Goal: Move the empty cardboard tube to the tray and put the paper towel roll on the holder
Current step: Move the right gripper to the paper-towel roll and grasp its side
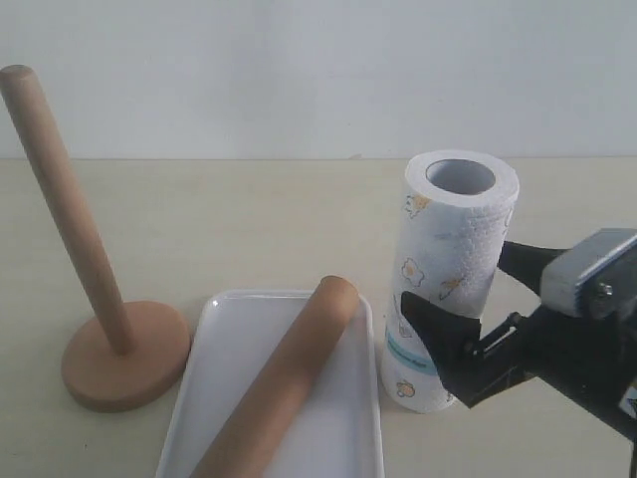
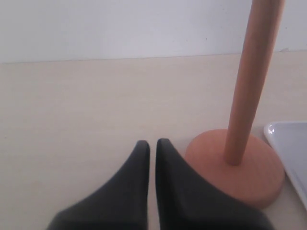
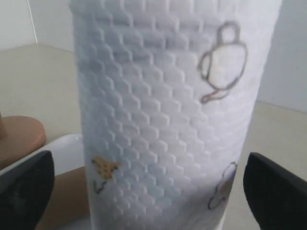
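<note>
Paper towel roll (image 1: 453, 259) upright on the table (image 1: 249, 219), just beside the right edge of the tray (image 1: 199, 398); placed between the widely spread fingers of the right gripper (image 3: 148, 191), low on its side, with a gap seen at one finger, so not clamped. Empty cardboard tube (image 1: 289, 378) lying slantwise inside the tray, far end at the far rim. Holder (image 1: 126, 363) standing left of the tray, near but apart, dowel bare. Left gripper (image 2: 152, 146) low over the table, short of the holder base; fingers almost together, only a thin slit between, gripping nothing.
</note>
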Motion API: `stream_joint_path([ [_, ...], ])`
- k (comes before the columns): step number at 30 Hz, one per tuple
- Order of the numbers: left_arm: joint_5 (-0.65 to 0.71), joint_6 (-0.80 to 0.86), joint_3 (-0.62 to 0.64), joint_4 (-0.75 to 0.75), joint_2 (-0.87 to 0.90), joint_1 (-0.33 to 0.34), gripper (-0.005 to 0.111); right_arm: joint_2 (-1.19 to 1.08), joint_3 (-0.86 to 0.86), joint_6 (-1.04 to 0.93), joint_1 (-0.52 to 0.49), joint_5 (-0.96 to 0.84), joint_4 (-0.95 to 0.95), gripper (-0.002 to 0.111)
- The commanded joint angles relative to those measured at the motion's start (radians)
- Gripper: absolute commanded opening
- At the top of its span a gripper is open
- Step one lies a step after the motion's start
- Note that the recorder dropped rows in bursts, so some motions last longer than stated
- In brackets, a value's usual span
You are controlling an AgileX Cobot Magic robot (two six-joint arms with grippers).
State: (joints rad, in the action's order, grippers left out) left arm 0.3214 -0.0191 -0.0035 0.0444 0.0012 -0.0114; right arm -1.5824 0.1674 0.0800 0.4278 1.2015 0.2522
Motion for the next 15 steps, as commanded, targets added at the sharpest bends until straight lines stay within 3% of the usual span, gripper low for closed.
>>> stream_joint_path([
  [1,-0.004,-0.006,0.003,-0.006,-0.001,0.003,0.004,-0.121,0.089,-0.012,0.000,0.020,-0.003,0.105],
  [6,-0.004,-0.006,0.003,-0.006,-0.001,0.003,0.004,-0.162,0.126,-0.004,0.000,0.020,0.040,0.103],
  [8,-0.004,-0.006,0.003,-0.006,-0.001,0.003,0.004,-0.162,0.124,0.013,0.000,0.020,0.061,0.094],
  [10,-0.004,-0.006,0.003,-0.006,-0.001,0.003,0.004,-0.162,0.124,0.044,0.000,0.020,0.073,0.066],
  [13,-0.004,-0.006,0.003,-0.006,-0.001,0.003,0.004,-0.162,0.124,0.078,0.000,0.020,0.020,0.010],
  [14,-0.004,-0.006,0.003,-0.006,-0.001,0.003,0.004,-0.162,0.124,0.081,0.000,0.020,0.003,-0.001],
  [15,-0.004,-0.006,0.003,-0.006,-0.001,0.003,0.004,-0.162,0.124,0.092,0.000,0.020,-0.030,0.000],
])
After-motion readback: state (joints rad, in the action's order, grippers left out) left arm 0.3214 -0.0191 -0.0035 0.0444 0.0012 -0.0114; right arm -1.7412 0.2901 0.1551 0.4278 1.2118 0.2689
